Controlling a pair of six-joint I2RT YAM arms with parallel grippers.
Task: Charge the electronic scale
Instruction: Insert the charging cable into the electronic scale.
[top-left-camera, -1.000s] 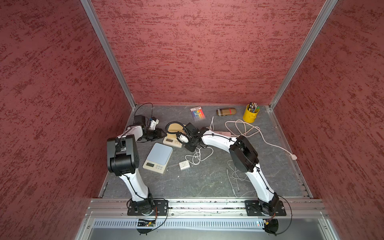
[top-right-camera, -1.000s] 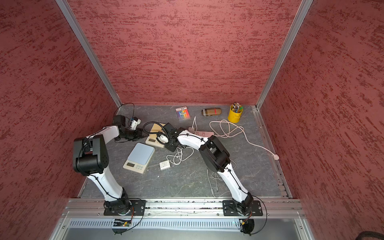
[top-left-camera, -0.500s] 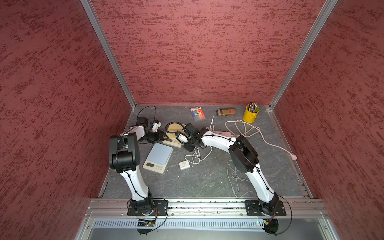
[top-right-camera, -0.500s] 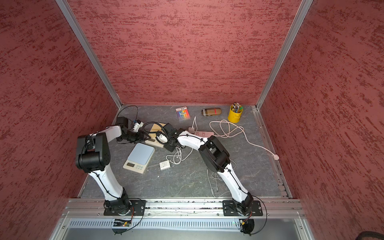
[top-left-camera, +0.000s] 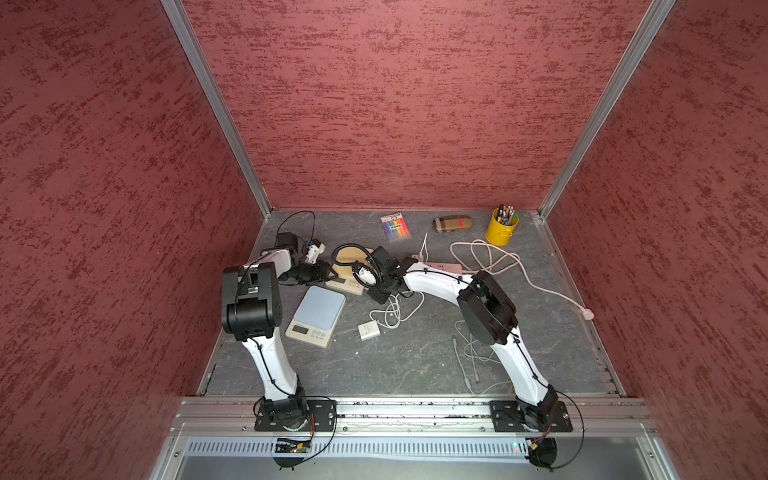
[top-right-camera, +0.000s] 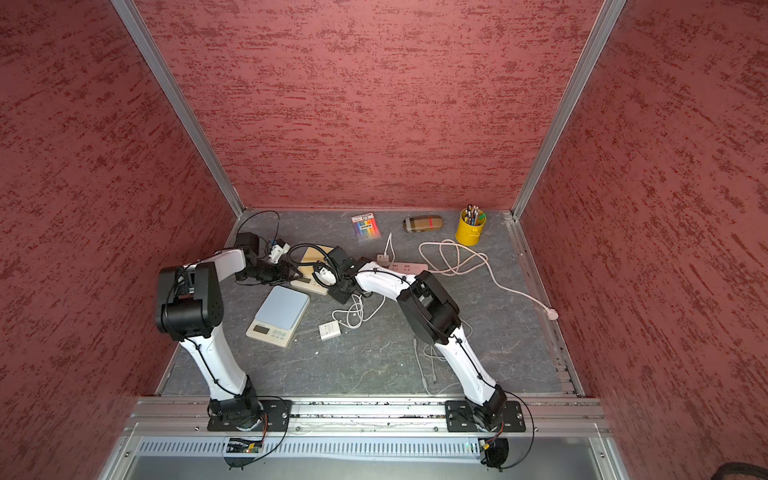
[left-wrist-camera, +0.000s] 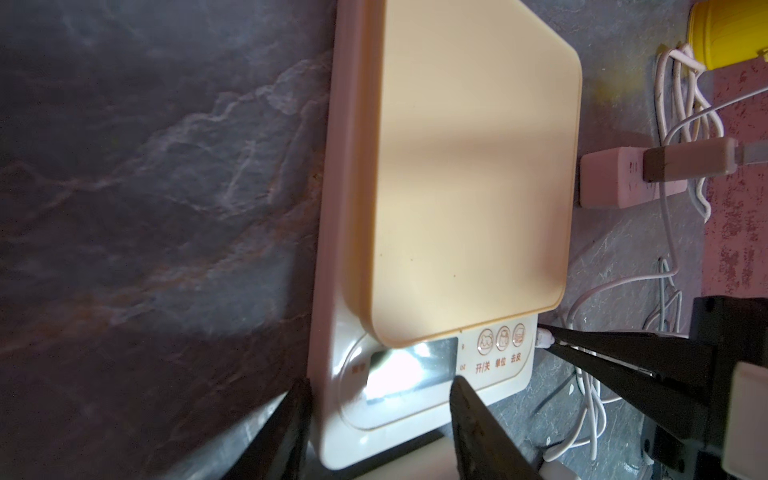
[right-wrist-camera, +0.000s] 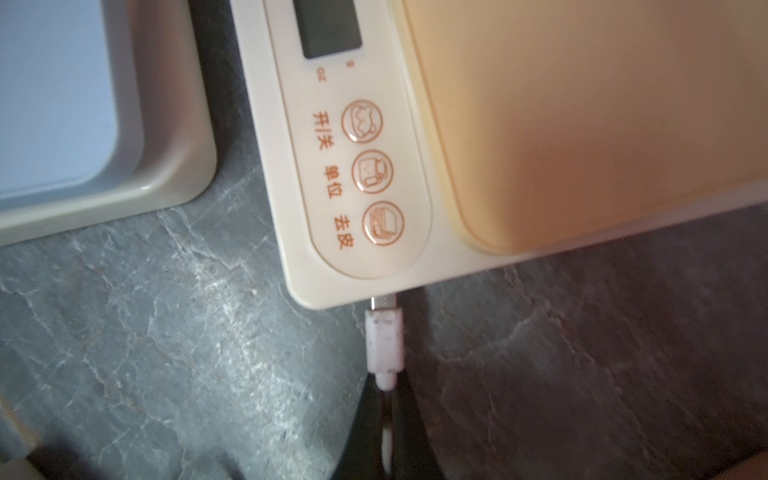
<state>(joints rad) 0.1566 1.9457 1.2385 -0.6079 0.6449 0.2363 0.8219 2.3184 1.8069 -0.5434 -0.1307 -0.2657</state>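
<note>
While the left tool (left-wrist-camera: 380, 384), jaws apart, straddles the cream scale (left-wrist-camera: 469, 174) on the surface (right-wrist-camera: 166, 332), seemingly to steady it, the right tool (right-wrist-camera: 386, 380) pinches the charging cable (right-wrist-camera: 386, 438) behind the plug (right-wrist-camera: 384, 345) at its port.

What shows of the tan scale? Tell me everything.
The tan scale lies flat on the grey table: a cream plastic body under a tan platform with rounded corners. One end carries a dark display and three round buttons with orange Chinese labels. A pale plug meets its side edge beside the buttons, metal tip partly showing; the right gripper is shut on the cable behind it. The left gripper, jaws open, straddles the display-end corner. The blue scale sits beside it, apart.
</note>
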